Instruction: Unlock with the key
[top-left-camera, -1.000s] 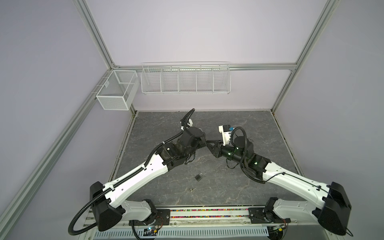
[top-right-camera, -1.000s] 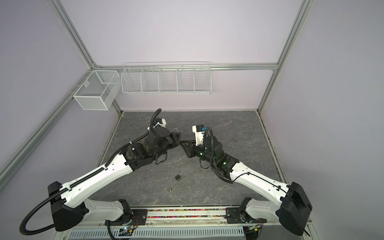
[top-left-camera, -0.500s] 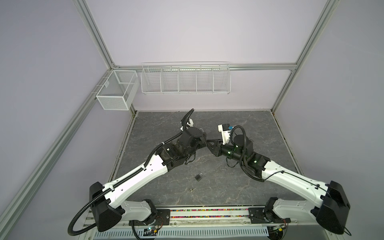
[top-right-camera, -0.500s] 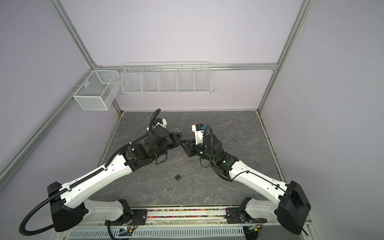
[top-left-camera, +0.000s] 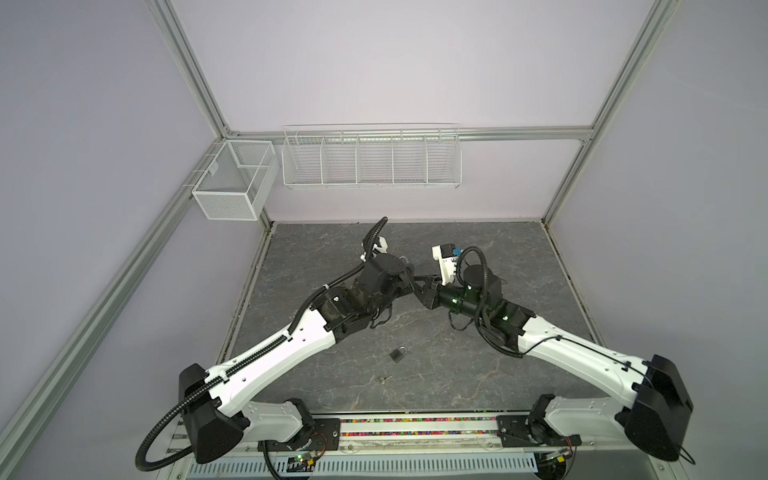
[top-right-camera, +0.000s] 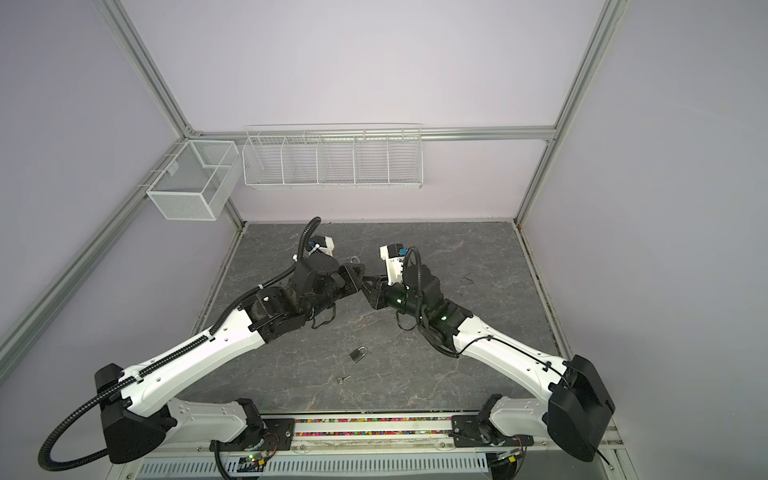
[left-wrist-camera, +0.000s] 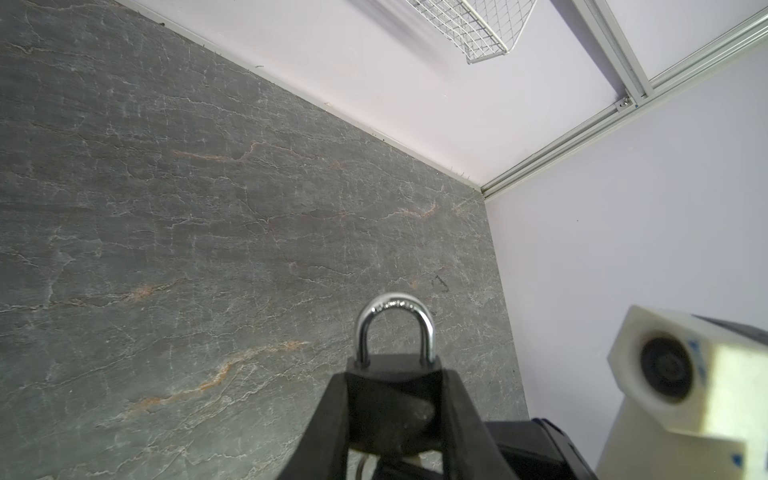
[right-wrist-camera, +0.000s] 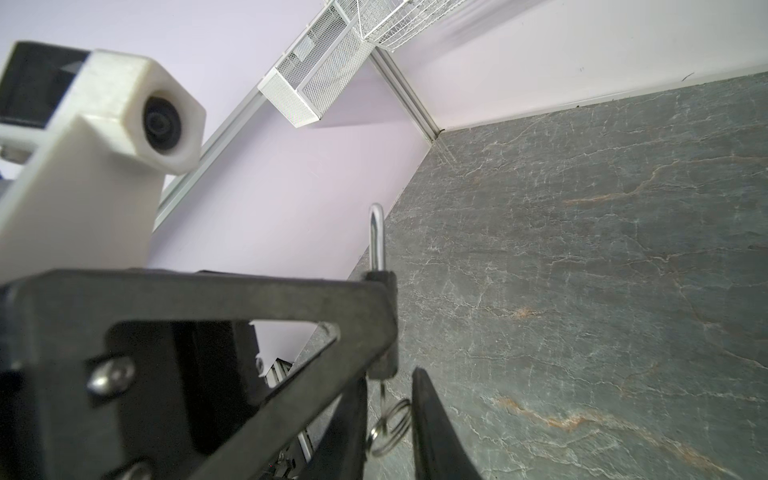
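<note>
A black padlock (left-wrist-camera: 392, 399) with a silver shackle (left-wrist-camera: 395, 307) is clamped in my left gripper (left-wrist-camera: 392, 374), held above the table's middle. In the right wrist view the padlock (right-wrist-camera: 384, 324) shows edge-on. A thin key (right-wrist-camera: 382, 392) sticks out of its underside with a wire ring (right-wrist-camera: 390, 424) hanging from it. My right gripper (right-wrist-camera: 390, 378) straddles the key. Its jaws are narrow, and the ring spans the gap and touches both fingers. In both top views the left gripper (top-left-camera: 409, 278) and right gripper (top-left-camera: 419, 287) meet tip to tip.
A second small padlock (top-left-camera: 398, 354) lies on the grey stone table (top-left-camera: 498, 257) nearer the front, with a small key (top-left-camera: 384, 378) just in front of it. A mesh box (top-left-camera: 232, 183) and a wire rack (top-left-camera: 372, 158) hang on the back walls.
The right wrist has shifted slightly at the padlock's underside. The left arm and the padlock have stayed still.
</note>
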